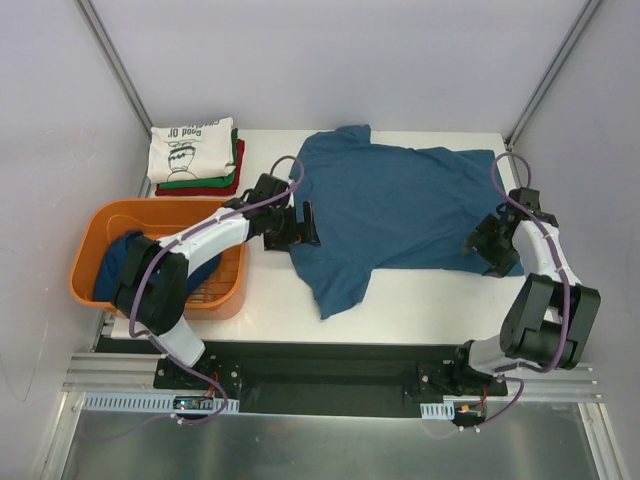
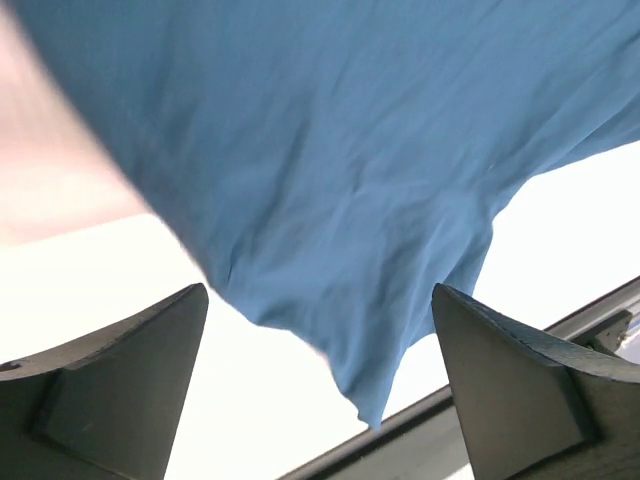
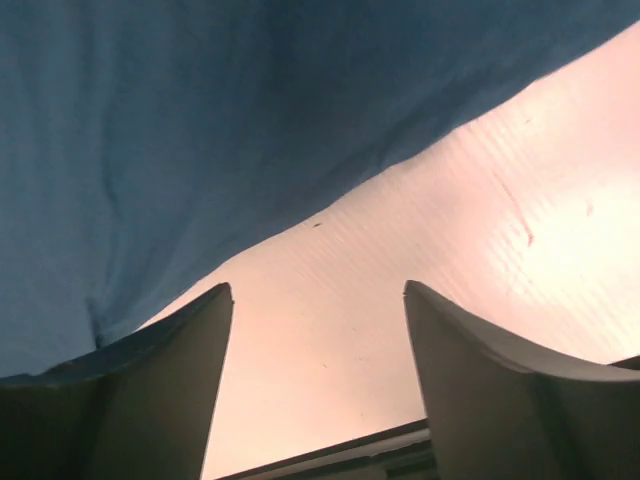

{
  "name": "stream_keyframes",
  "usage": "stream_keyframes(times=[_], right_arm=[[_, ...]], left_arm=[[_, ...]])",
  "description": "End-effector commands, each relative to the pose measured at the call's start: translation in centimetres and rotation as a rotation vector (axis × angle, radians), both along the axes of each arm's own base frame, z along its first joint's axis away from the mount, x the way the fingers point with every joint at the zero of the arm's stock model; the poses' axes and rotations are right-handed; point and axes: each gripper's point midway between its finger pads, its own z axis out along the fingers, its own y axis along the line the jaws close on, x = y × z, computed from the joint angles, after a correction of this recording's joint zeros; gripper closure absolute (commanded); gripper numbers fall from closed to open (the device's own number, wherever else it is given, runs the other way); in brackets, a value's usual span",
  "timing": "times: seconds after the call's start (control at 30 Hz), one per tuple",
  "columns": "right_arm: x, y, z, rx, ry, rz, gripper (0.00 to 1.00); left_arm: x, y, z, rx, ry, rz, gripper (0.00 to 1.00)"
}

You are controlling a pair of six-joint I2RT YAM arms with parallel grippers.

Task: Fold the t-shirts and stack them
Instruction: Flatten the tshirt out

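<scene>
I have a plain blue cotton t-shirt spread flat across the middle of the white desk. It reaches towards the far edge and the right edge, with its sleeved end to the left and one sleeve trailing towards the near edge.

The left gripper sits at that left end with its fingers spread wide and nothing between them; cloth hangs just beyond the tips in its wrist view. The right gripper is at the shirt's near right corner. Its fingers are apart with bare desk showing between them, and one of them seems to overlap the cloth's edge.

I judge the shirt to be light, limp and prone to wrinkling. It should drape and slide rather than hold a crease, so I would pinch it at the edges or corners, one grip at each end, and keep it taut while folding.

At the far left corner lies a folded cream printed t-shirt on top of a folded green t-shirt and a folded red t-shirt. That pile is near the spread shirt but apart from it. An orange plastic tub stands at the left edge and holds a bundled dark blue t-shirt. The left arm crosses over the tub, which I judge to be the main obstacle on that side.
</scene>
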Motion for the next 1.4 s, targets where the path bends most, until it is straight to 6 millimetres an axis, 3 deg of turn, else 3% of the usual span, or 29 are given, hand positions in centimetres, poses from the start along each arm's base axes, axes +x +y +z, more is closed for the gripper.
stream_keyframes(times=[0.0,0.2,0.33,0.43,0.57,0.63,0.67,0.8,0.83,1.07,1.17,1.23,1.27,1.33,1.37], right_arm=[[1.7,0.8,-2.6,0.084,-0.007,-0.049,0.32],[4.1,-0.4,-4.5,0.07,0.034,-0.088,0.36],[4.6,-0.4,-6.2,0.091,0.084,-0.101,0.38],[4.3,-0.4,-7.4,0.103,0.124,-0.116,0.44],[3.8,-1.0,-7.2,0.081,0.139,-0.133,0.57],[3.3,-1.3,-7.0,0.07,0.15,-0.133,0.68],[3.0,-1.6,-6.9,0.06,0.151,-0.136,0.72],[1.8,-3.1,-6.2,0.003,0.182,-0.146,0.97],[1.2,-3.4,-6.0,-0.005,0.201,-0.148,0.99],[-1.3,-5.6,-3.5,-0.124,0.252,-0.125,0.99],[-1.5,-5.5,-3.5,-0.12,0.267,-0.097,0.99],[-1.4,-5.5,-4.0,-0.108,0.276,-0.081,0.98],[-1.3,-5.0,-4.2,-0.087,0.276,-0.073,0.96],[-1.5,-4.5,-4.4,-0.076,0.28,-0.062,0.82],[-1.7,-4.3,-4.5,-0.069,0.284,-0.057,0.69]], left_arm=[[-2.1,1.4,-2.7,0.057,0.087,0.063,0.11],[-0.3,0.3,-4.5,0.061,0.138,0.095,0.2],[0.8,0.1,-5.9,0.087,0.154,0.116,0.28],[1.4,1.0,-7.1,0.137,0.151,0.154,0.4],[2.5,2.0,-8.2,0.202,0.132,0.191,0.64],[2.8,2.3,-8.5,0.206,0.144,0.207,0.92],[2.8,2.5,-8.6,0.21,0.151,0.216,1.0],[2.9,4.2,-8.0,0.254,0.13,0.275,1.0],[3.0,4.6,-7.3,0.253,0.117,0.288,1.0],[2.6,6.4,-5.1,0.281,0.089,0.329,1.0],[2.8,6.8,-5.0,0.29,0.092,0.318,1.0],[3.0,6.3,-5.3,0.28,0.104,0.282,1.0],[2.4,5.1,-5.2,0.224,0.138,0.237,1.0],[2.0,4.3,-5.1,0.196,0.15,0.196,1.0],[1.6,3.7,-4.8,0.187,0.148,0.171,0.85]])
